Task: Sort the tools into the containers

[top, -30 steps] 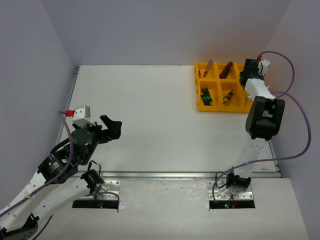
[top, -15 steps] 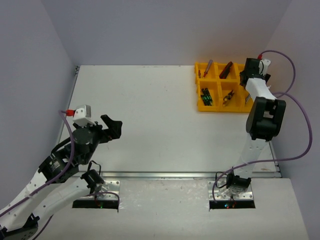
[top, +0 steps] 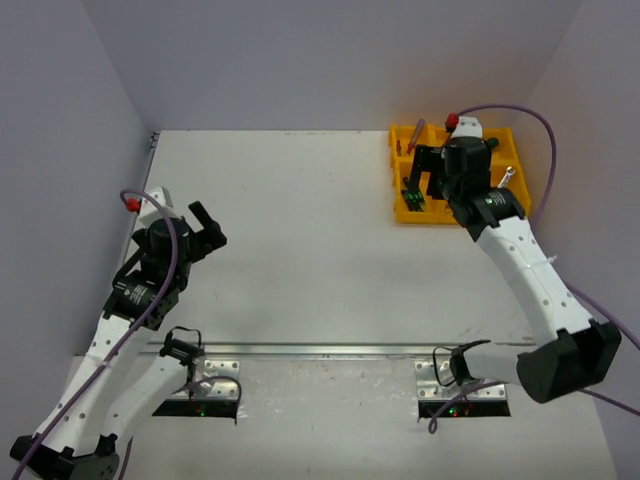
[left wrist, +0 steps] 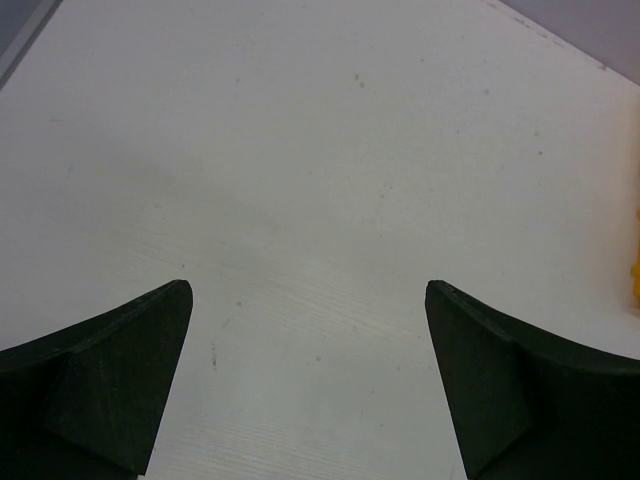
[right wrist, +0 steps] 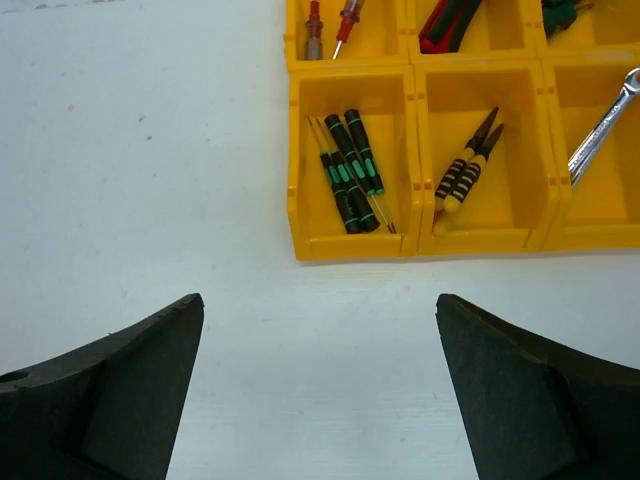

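Note:
The yellow tray [right wrist: 350, 246] of containers lies at the table's far right, also in the top view [top: 398, 213]. Its near row holds black-green screwdrivers [right wrist: 350, 178], yellow-black pliers [right wrist: 463, 178] and a silver wrench [right wrist: 603, 128]. The far row holds red-tipped screwdrivers [right wrist: 326, 24], red-handled cutters [right wrist: 444, 22] and a green tool [right wrist: 558, 12] cut off by the frame. My right gripper [right wrist: 320, 298] hangs open and empty just in front of the tray, and in the top view [top: 425, 185] it covers the tray's near left part. My left gripper [left wrist: 308, 285] is open over bare table.
The white table [top: 300, 240] is walled by grey panels at the left, back and right. A metal strip [top: 350, 349] runs along its near edge. The right arm's forearm [top: 520, 265] stretches diagonally from its base up to the tray.
My right gripper has opened and swung from the tray's far right corner to its near left side. A wrench now lies in the right near compartment. The left arm drew back leftward.

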Available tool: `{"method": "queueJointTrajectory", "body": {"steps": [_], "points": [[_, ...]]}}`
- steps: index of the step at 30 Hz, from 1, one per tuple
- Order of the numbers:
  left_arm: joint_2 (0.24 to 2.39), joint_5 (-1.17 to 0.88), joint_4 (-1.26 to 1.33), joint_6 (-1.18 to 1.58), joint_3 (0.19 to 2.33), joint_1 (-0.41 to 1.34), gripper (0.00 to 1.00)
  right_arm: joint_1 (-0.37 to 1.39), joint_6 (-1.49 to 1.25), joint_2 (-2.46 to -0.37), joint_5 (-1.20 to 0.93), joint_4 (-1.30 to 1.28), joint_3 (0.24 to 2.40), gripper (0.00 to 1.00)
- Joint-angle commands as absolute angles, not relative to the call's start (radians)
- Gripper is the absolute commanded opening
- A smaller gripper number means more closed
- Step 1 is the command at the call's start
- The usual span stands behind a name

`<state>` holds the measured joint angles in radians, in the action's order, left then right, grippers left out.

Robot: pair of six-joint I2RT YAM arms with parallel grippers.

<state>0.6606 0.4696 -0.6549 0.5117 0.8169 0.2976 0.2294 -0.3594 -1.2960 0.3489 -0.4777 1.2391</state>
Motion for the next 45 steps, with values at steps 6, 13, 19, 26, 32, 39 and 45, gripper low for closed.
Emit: {"method": "queueJointTrajectory", "body": {"steps": [6, 13, 19, 26, 32, 39, 45], "points": [[0.662, 0.554, -0.644, 0.49, 0.84, 0.265, 1.0, 0.278, -0.334, -0.864, 0.203, -0.674, 0.971, 0.99], [0.589, 0.521, -0.593, 0.461, 0.791, 0.265, 1.0, 0.302, -0.3, -0.603, 0.173, -0.687, 0.849, 0.99], [0.505, 0.496, -0.583, 0.448, 0.77, 0.267, 1.0, 0.313, -0.275, -0.509, 0.183, -0.667, 0.796, 0.99], [0.467, 0.494, -0.581, 0.445, 0.765, 0.267, 1.0, 0.342, -0.249, -0.473, 0.265, -0.646, 0.766, 0.99], [0.46, 0.465, -0.565, 0.434, 0.758, 0.267, 1.0, 0.344, -0.25, -0.457, 0.267, -0.635, 0.738, 0.99], [0.458, 0.462, -0.563, 0.433, 0.757, 0.268, 1.0, 0.344, -0.254, -0.458, 0.287, -0.629, 0.739, 0.99], [0.455, 0.459, -0.561, 0.431, 0.755, 0.268, 1.0, 0.343, -0.251, -0.462, 0.304, -0.623, 0.738, 0.99]]}}
